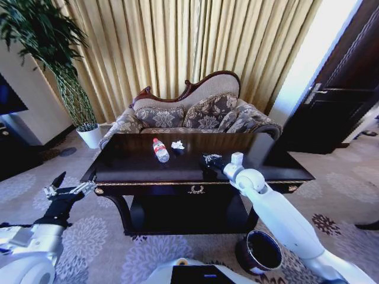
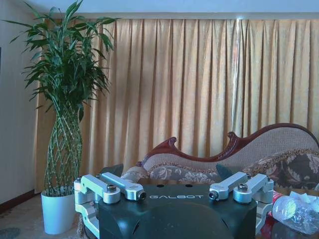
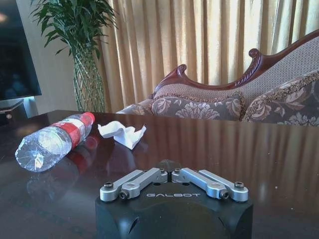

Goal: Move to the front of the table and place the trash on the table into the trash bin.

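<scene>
Head view: the dark glossy tabletop [image 1: 249,155] with gold trim is seen directly ahead, with a sofa [image 1: 195,112] behind it. A clear water bottle [image 1: 160,150] with a red-white label is lying on its side near the middle of the tabletop; crumpled white paper [image 1: 177,144] is lying just beside it, apart from it. The right tool [image 1: 208,158] is extended over the tabletop, near the bottle and paper but touching neither. In the right wrist view its fingers [image 3: 172,172] are seen drawn together at the tips, nothing visible between them; the bottle [image 3: 52,141] and paper [image 3: 122,133] are seen ahead of it on the dark surface. The left tool [image 1: 65,185] is held off the table's left end, above the carpet; its fingers are spread apart in the left wrist view and nothing is held. The dark trash bin [image 1: 259,251] is standing on the carpet at the table's front right, beneath the right arm. A potted plant [image 1: 89,135] is standing by the curtain at far left.
</scene>
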